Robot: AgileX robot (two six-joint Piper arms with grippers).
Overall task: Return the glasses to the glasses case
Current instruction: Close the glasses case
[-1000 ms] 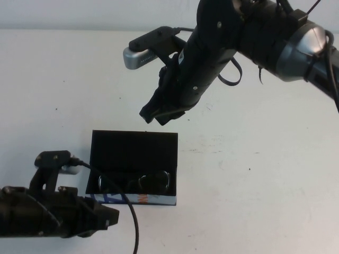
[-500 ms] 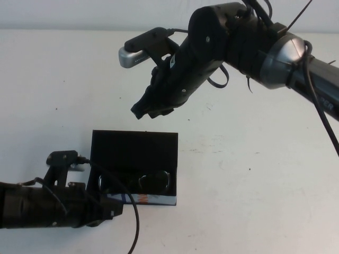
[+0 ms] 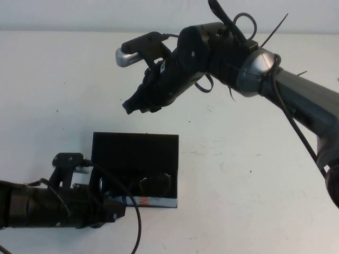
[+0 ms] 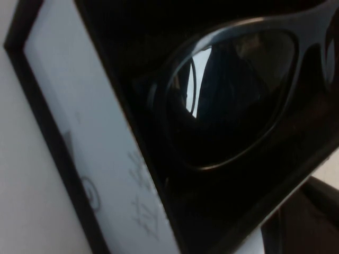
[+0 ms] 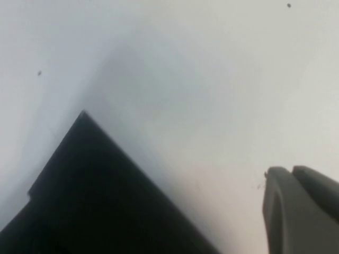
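The glasses case lies open near the table's front left, its black lid folded back. Its light printed front side faces the robot. The dark glasses lie inside the case. The left wrist view shows one lens close up behind the case's light front. My left gripper is low at the case's front left corner. My right gripper hangs shut and empty above the table behind the lid. Its fingers are together near the lid's corner.
The bare white table stretches to the right of the case and behind it. The right arm reaches across from the back right. A black cable loops over the case's front edge by the left arm.
My right gripper has moved left and farther back from the case, staying shut. My left arm has slid right, closer to the case's front.
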